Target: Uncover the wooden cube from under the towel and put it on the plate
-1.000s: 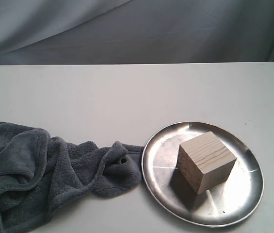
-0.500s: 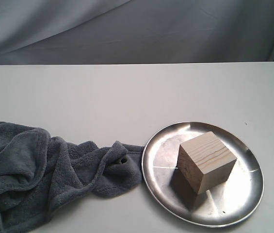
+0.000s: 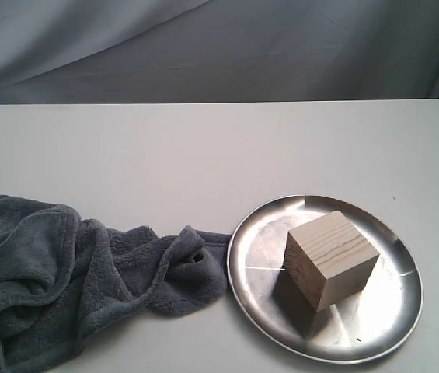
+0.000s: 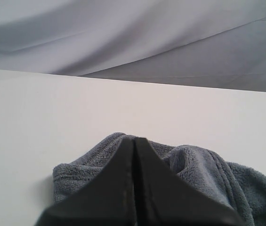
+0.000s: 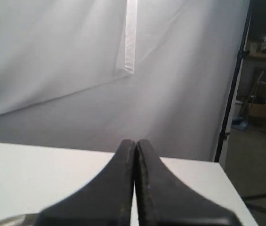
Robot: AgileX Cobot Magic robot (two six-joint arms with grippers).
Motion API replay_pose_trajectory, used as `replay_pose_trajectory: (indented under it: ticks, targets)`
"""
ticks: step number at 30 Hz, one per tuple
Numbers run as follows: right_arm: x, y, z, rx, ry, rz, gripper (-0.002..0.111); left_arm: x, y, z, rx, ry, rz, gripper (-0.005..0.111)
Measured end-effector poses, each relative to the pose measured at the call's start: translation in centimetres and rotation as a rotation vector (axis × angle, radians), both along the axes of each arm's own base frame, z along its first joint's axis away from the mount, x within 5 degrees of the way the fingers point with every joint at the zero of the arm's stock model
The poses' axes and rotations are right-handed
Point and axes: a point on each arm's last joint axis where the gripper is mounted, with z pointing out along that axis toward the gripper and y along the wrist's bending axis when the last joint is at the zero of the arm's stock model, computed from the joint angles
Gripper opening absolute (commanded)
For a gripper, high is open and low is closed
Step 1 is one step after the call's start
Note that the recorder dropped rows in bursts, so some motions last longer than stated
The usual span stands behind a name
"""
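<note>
Since the wooden cube sits out in the open, flat on the plate near its middle and turned so one corner faces the table's near edge, I'd call the job basically done. The plate is over by the near right corner of the table. The towel lies crumpled along the near edge toward the left corner, one floppy end right up against the plate's rim. Makes sense, it only needs to be off the block, not folded anywhere tidy. Neither arm shows in the exterior view. The left gripper has its jaws pressed together with nothing visibly pinched between them, and its camera looks out over a fold of the towel, so my guess is it's parked just by the cloth. The right gripper is squeezed closed and empty too, pointing across the table at the grey backdrop, with a sliver of plate rim low in its view. Both being clear of the plate reads to me like nothing's left to hold.
</note>
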Motion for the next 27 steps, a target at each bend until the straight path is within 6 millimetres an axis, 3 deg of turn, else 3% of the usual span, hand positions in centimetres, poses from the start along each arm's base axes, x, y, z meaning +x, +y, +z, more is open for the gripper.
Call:
replay_pose_trajectory:
  ticks: [17, 27]
  targets:
    - [2.6, 0.0, -9.2, 0.086, 0.181, 0.000, 0.000, 0.0, 0.0, 0.0, 0.000, 0.000, 0.000, 0.000]
    - [2.7, 0.0, -9.4, 0.096, 0.163, -0.002, 0.000, 0.0, 0.0, 0.0, 0.000, 0.000, 0.000, 0.000]
